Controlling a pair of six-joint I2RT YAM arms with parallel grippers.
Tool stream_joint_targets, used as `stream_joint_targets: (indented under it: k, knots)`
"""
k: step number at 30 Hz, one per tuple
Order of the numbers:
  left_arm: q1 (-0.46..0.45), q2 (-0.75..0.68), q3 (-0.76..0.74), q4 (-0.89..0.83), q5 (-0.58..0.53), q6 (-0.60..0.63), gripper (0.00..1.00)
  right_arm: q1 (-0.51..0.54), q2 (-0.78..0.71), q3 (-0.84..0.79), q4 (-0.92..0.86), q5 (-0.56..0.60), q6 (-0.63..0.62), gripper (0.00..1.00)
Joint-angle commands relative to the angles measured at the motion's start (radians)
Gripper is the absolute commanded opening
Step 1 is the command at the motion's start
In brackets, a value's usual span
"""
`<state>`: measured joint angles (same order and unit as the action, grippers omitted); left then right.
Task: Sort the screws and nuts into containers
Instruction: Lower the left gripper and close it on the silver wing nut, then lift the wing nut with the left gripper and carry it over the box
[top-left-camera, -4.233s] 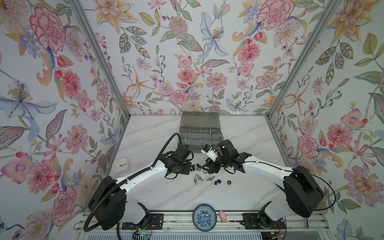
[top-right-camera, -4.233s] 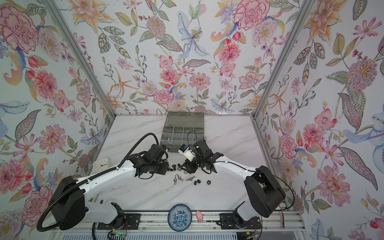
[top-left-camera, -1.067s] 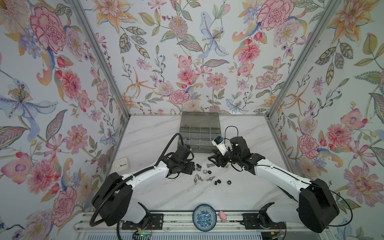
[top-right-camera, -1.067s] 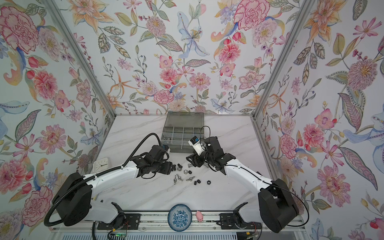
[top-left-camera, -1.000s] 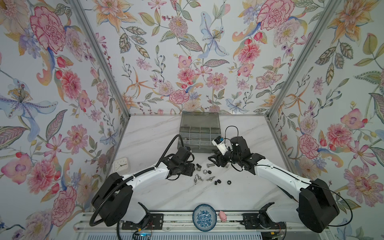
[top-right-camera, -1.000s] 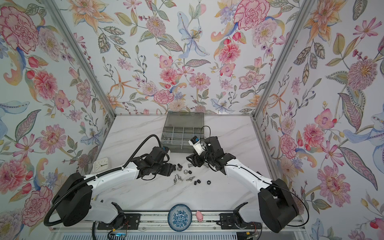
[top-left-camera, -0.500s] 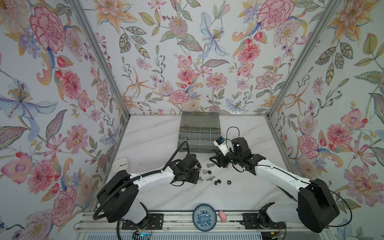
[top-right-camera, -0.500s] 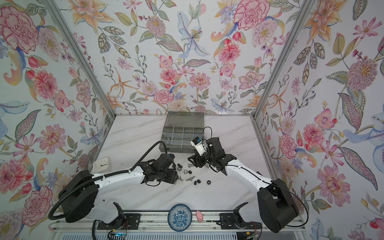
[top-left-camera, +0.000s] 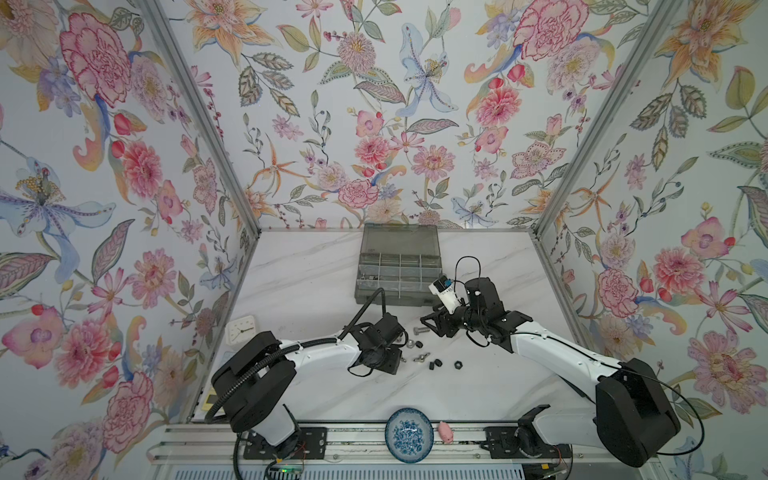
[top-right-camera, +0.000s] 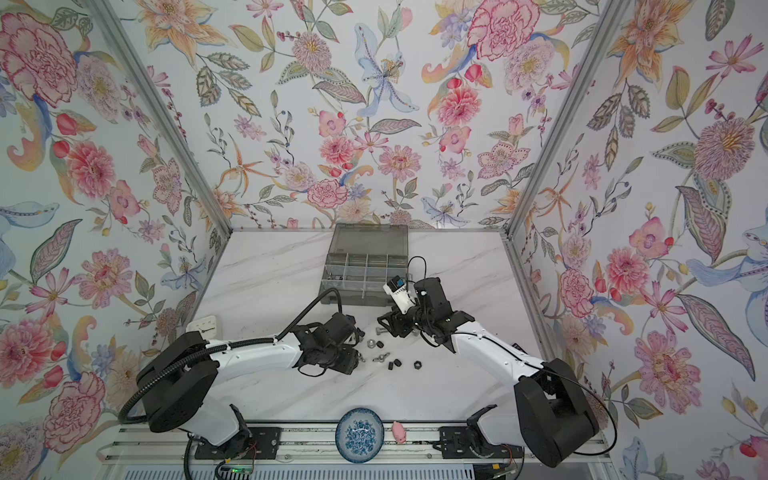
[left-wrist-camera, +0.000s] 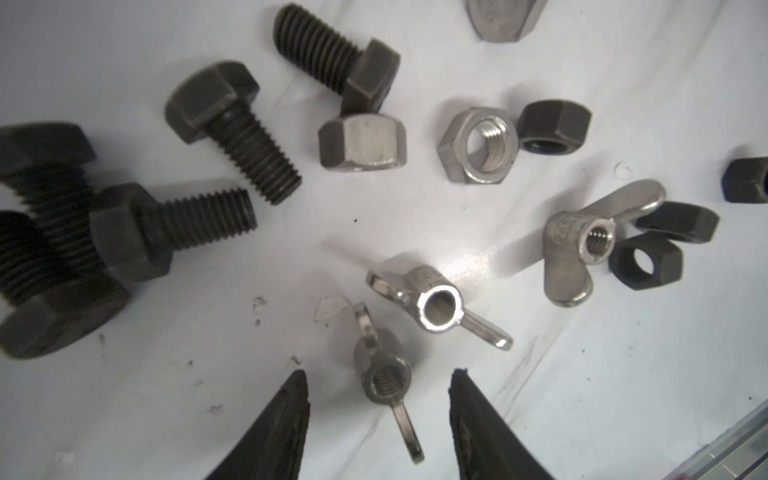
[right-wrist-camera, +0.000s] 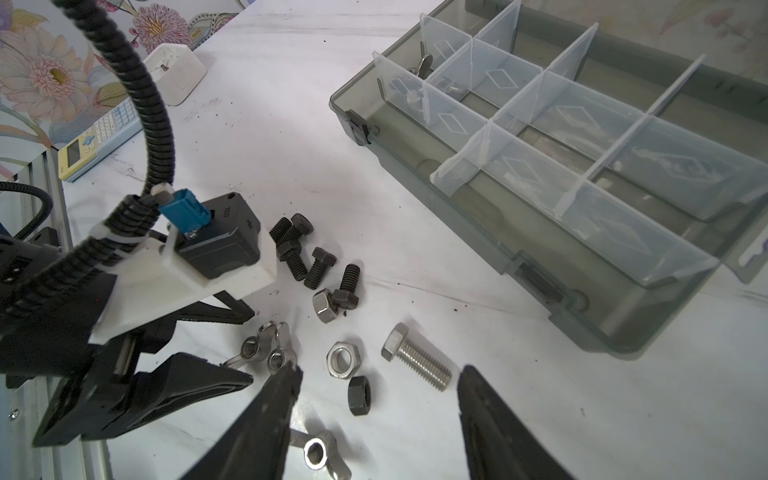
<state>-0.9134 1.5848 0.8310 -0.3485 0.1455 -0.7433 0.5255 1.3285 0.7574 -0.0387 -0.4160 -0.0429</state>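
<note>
The step in hand looks like a pick. The left gripper (left-wrist-camera: 378, 374) is down at the table (top-left-camera: 299, 282) with its jaws released, one on each side of a silver wing nut (left-wrist-camera: 386, 380), and neither touches it as far as the left wrist view shows. That nut belongs to the loose pile just below centre in both top views, between the two wrists. The pile also has two more wing nuts (left-wrist-camera: 440, 309), two silver hex nuts (left-wrist-camera: 478, 145), several black nuts (top-left-camera: 434, 364) and a cluster of black bolts (left-wrist-camera: 232, 133).

The right gripper (right-wrist-camera: 378, 370) hangs a little above the pile, jaws wide and empty. A silver bolt (right-wrist-camera: 417, 360) lies under the gap.

The grey organizer box (top-left-camera: 409, 300) stands open at the centre of the top views, just above the pile, with its lid folded back toward the wall. A compartment at its left end holds a few silver pieces (right-wrist-camera: 420, 65), at least one of them a wing nut. Most other compartments look empty, so I judge the sorting to be at an early stage.

Next, the left jaws need to clench on the nut's round body rather than on its thin ears, which could let it twist out. The nut can then be lifted clear and carried up the frame to that left-end compartment. The right arm should take the silver bolt only without crossing the left arm's path
</note>
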Motion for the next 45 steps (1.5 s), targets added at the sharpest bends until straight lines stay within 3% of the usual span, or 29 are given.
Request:
stream_joint_targets:
  k: [1, 15, 26, 40, 45]
  knots:
    - [-0.015, 0.012, 0.014, -0.036, -0.023, -0.012, 0.55, -0.009, -0.017, -0.007, 0.014, -0.021, 0.014, 0.64]
    - [-0.024, 0.049, 0.025, -0.088, -0.047, -0.001, 0.37, -0.011, -0.015, -0.01, 0.027, -0.024, 0.026, 0.64]
    - [-0.031, 0.067, 0.037, -0.095, -0.041, 0.006, 0.17, -0.011, -0.019, -0.015, 0.029, -0.026, 0.028, 0.64]
    - [-0.031, 0.061, 0.04, -0.098, -0.047, 0.013, 0.0, -0.012, -0.017, -0.009, 0.033, -0.029, 0.026, 0.65]
    - [-0.031, 0.062, 0.049, -0.106, -0.052, 0.021, 0.0, -0.012, -0.013, -0.007, 0.034, -0.033, 0.026, 0.65]
